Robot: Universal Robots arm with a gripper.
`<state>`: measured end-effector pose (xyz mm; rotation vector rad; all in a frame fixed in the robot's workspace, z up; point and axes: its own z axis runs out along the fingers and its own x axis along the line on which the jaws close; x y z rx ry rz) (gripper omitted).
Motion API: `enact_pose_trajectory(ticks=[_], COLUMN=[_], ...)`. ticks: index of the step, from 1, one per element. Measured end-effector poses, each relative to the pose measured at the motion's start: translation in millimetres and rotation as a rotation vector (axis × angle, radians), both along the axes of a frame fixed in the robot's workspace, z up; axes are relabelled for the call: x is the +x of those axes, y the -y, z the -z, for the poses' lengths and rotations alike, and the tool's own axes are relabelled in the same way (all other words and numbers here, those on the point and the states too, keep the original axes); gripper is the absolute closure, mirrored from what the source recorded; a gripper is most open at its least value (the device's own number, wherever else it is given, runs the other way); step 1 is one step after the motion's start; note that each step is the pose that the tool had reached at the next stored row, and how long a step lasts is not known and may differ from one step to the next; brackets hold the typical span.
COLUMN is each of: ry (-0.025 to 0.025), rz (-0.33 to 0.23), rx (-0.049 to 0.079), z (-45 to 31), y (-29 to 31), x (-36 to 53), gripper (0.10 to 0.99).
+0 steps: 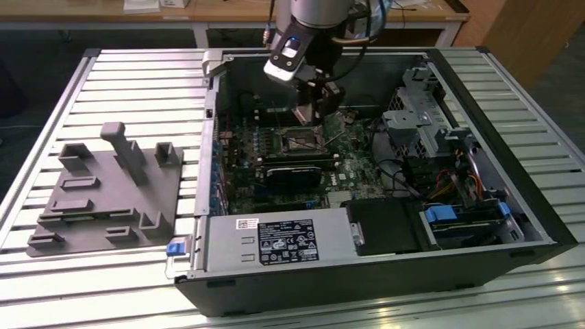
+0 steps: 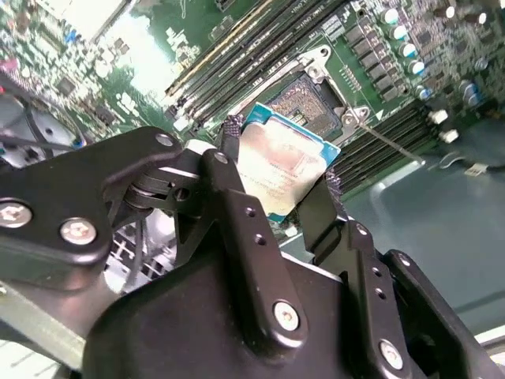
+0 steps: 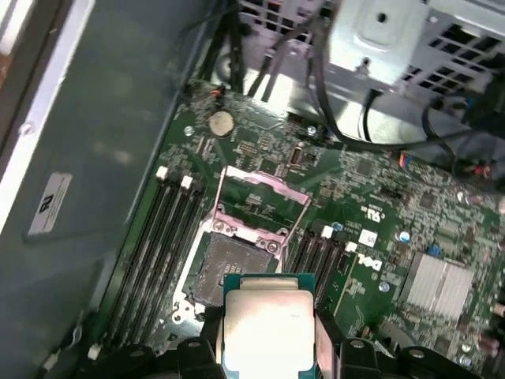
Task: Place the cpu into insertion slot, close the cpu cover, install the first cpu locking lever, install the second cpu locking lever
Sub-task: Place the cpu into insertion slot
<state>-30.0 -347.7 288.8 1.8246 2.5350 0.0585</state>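
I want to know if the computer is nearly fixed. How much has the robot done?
Done so far: the chip is picked up. The gripper is shut on the cpu, holding it over the green board. The insertion slot is empty and the cpu cover stands flipped open. Seating the chip, closing the cover and locking it are all left.

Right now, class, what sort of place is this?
Probably a robotics lab bench for computer assembly: an open computer case on a slatted metal table, a grey fixture plate beside it, and a gripper holding the cpu.
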Motion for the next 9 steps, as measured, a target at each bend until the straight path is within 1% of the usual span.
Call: enact_pose_trajectory(ticks=[9], ry=[0.0], rz=[0.162], rx=[-0.001], z=[0.9], y=[0.0], x=[0.0], gripper=[0.545])
